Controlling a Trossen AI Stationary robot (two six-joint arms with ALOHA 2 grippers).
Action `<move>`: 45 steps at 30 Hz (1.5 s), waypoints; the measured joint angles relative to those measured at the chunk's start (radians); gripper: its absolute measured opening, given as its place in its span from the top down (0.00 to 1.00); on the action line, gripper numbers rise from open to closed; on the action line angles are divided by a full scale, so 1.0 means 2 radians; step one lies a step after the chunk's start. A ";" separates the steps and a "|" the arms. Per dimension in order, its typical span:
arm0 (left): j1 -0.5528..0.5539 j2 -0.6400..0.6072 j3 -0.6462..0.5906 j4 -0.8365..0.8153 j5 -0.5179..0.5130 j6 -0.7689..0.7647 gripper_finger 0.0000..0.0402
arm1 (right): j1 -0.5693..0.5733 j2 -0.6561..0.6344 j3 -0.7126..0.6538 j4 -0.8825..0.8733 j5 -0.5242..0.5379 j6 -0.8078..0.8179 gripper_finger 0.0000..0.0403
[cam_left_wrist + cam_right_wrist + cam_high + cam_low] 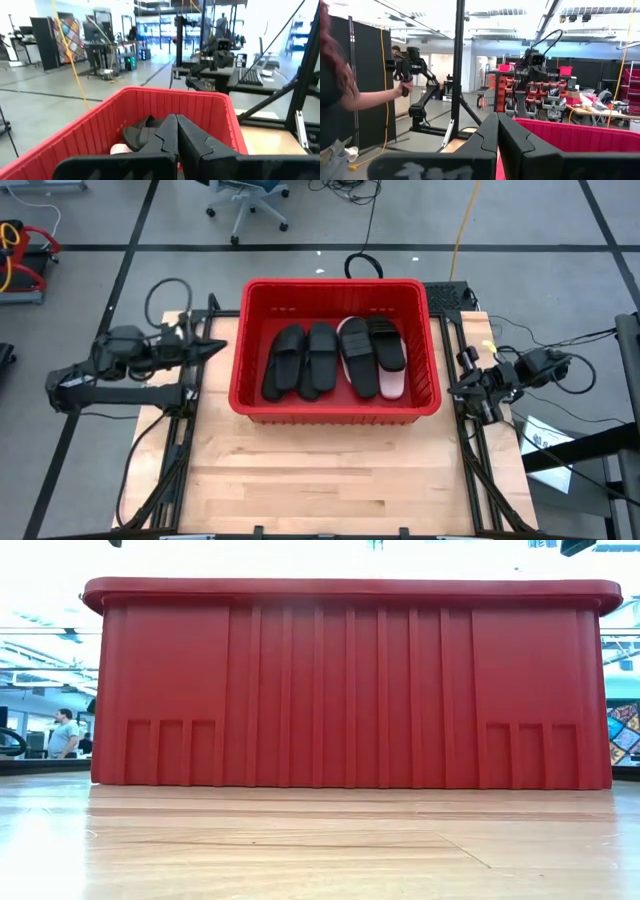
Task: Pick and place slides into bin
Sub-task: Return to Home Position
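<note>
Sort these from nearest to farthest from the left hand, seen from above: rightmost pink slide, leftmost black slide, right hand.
1. Leftmost black slide, left in the bin.
2. Rightmost pink slide, right in the bin.
3. Right hand, past the bin's right wall.

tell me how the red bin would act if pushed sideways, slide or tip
Likely skids rather than tips: the bin sits wide and flat-based on the smooth wooden table. Its ribbed walls look stiff, so little flex. The slides inside probably add only modest weight.
</note>
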 joint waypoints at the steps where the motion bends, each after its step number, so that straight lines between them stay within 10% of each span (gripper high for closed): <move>1: 0.000 -0.015 -0.008 0.000 -0.001 -0.001 0.99 | 0.000 -0.002 -0.003 0.003 0.000 0.000 1.00; 18: 0.000 -0.219 -0.124 -0.006 0.007 -0.007 0.99 | 0.000 -0.004 -0.046 0.040 -0.008 0.000 1.00; 41: 0.000 -0.221 -0.198 0.028 0.054 -0.022 0.99 | 0.000 -0.002 -0.254 0.276 -0.068 0.025 1.00; 45: 0.000 -0.221 -0.198 0.033 0.065 -0.016 0.99 | 0.000 -0.003 -0.255 0.278 -0.151 0.027 1.00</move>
